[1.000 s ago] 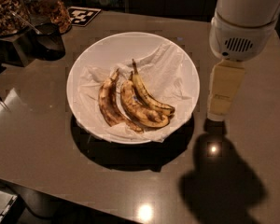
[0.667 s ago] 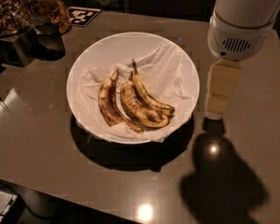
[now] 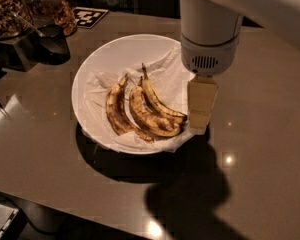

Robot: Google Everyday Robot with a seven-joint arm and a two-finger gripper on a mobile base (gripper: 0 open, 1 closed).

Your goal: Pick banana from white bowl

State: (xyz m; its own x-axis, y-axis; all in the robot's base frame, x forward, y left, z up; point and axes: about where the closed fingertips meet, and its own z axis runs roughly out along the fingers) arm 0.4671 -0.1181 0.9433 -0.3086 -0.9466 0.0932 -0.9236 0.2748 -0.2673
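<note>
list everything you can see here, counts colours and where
banana: one, yellowest and slimmest, rightmost in the bowl
other bananas: two, brown-blotched, left of it in the bowl
white bowl: one, white, table centre
paper: one crumpled sheet, white, lining the bowl
jars: two, clear with brown contents, far left corner
marker tag: one, black and white, behind the bowl
table: one, grey-brown, glossy
arm: one, white, from upper right
claw: one, pale yellow, at the bowl's right rim beside the banana tips

One high, near camera looks down on hand (image 3: 199, 128) by white bowl (image 3: 121, 54).
</note>
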